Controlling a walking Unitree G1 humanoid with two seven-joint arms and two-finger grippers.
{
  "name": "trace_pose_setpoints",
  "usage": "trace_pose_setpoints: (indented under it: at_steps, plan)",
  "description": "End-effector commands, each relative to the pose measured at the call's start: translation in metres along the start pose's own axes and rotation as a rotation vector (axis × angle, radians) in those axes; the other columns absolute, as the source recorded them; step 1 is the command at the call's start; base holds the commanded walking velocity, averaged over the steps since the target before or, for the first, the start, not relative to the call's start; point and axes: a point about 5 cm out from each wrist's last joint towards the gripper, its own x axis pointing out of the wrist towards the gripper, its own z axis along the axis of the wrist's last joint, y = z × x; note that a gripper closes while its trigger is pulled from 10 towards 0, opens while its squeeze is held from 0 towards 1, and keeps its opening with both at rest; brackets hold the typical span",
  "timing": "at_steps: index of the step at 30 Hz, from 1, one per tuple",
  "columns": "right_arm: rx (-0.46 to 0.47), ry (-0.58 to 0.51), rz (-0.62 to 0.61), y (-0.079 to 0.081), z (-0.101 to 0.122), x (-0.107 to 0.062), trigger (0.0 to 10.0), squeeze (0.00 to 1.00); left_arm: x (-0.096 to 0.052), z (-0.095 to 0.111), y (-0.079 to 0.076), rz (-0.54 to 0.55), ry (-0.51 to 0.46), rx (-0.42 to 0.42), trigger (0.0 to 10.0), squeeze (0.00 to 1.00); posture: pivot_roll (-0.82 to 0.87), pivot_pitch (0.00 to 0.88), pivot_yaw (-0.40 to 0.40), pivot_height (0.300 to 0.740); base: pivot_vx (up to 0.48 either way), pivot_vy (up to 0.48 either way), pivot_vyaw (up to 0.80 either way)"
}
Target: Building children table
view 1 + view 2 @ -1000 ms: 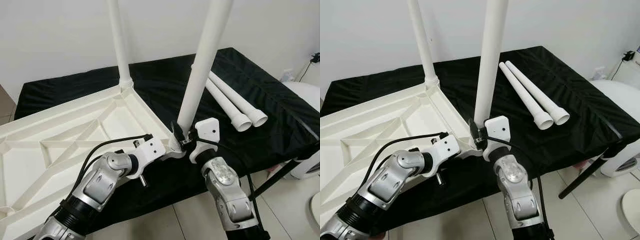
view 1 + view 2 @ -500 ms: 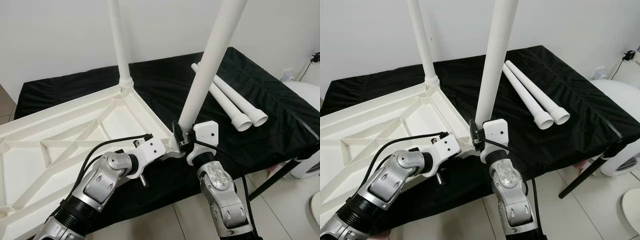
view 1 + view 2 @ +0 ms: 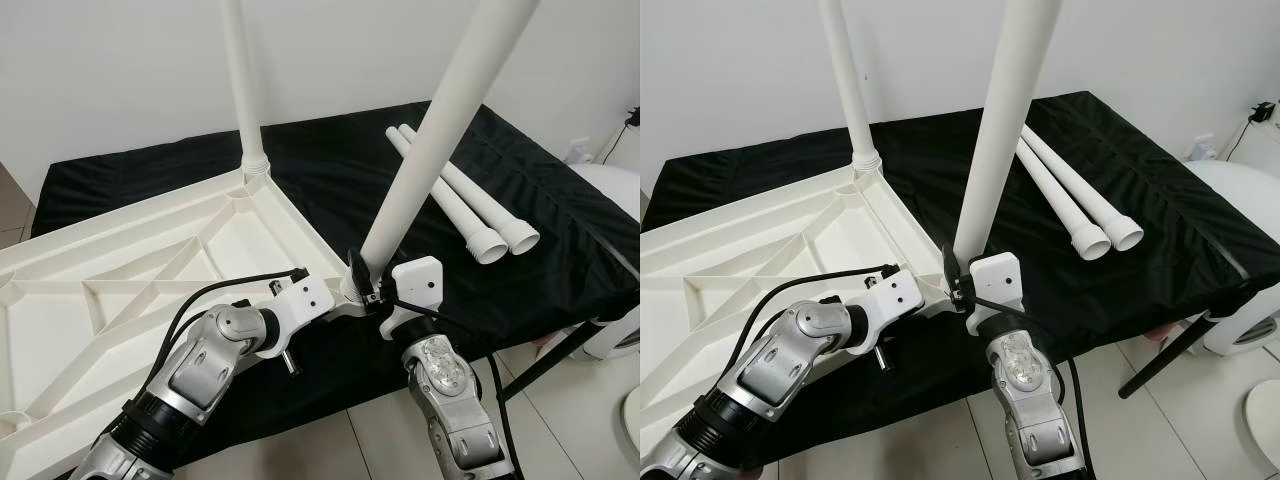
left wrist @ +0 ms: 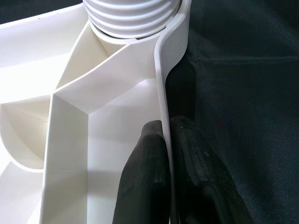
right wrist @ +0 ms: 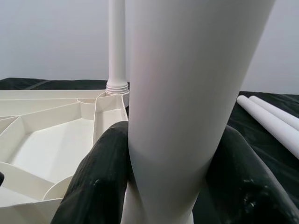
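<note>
tabletop (image 3: 120,300) rim in left gripper (image 4: 166,154), tilted leg (image 3: 430,150) in right gripper (image 3: 365,285)

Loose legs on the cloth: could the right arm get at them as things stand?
Probably not right away: the right tool is shut on the tilted leg. The loose legs lie nearby with nothing between.

White tabletop (image 3: 120,290) (black cloth (image 3: 560,230))

Left gripper (image 4: 167,154) pinched closed, apparently low; right gripper (image 5: 173,182) clamped, wrist level.
</note>
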Motion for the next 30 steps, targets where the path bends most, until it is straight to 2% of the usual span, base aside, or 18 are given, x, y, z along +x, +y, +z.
trace_pose_setpoints:
  at_steps: [1, 5, 10, 17, 19, 22, 30]
  plan:
    - [0.001, 0.244, -0.030, -0.013, -0.040, -0.015, 10.0, 0.00, -0.006, 0.016, 0.004, 0.064, -0.079, 0.050, 10.0, 0.00, -0.11, 0.099, 0.028, 0.740, 0.000, 0.000, 0.00]
    - [0.075, 0.292, 0.022, -0.010, -0.037, -0.008, 10.0, 0.00, -0.006, 0.017, 0.004, 0.063, -0.081, 0.050, 10.0, 0.00, -0.11, 0.098, 0.028, 0.740, 0.000, 0.000, 0.00]
    - [0.101, 0.320, 0.046, -0.014, -0.033, -0.001, 10.0, 0.00, -0.006, 0.017, 0.005, 0.065, -0.081, 0.051, 10.0, 0.00, -0.11, 0.098, 0.028, 0.740, 0.000, 0.000, 0.00]
    - [0.072, 0.344, 0.116, -0.032, -0.024, 0.015, 10.0, 0.00, -0.006, 0.017, 0.006, 0.068, -0.081, 0.050, 10.0, 0.00, -0.12, 0.110, 0.032, 0.740, 0.000, 0.000, 0.00]
    - [0.072, 0.344, 0.116, -0.032, -0.024, 0.015, 10.0, 0.00, -0.006, 0.017, 0.006, 0.068, -0.081, 0.050, 10.0, 0.00, -0.12, 0.110, 0.032, 0.740, 0.000, 0.000, 0.00]
    - [0.015, 0.359, 0.138, -0.043, -0.023, 0.022, 10.0, 0.00, -0.007, 0.017, 0.006, 0.068, -0.080, 0.049, 10.0, 0.00, -0.11, 0.114, 0.034, 0.740, 0.000, 0.000, 0.00]
    - [-0.012, 0.355, 0.172, -0.037, -0.019, 0.030, 10.0, 0.00, -0.007, 0.017, 0.005, 0.068, -0.080, 0.045, 10.0, 0.00, -0.11, 0.118, 0.031, 0.740, 0.000, 0.000, 0.00]
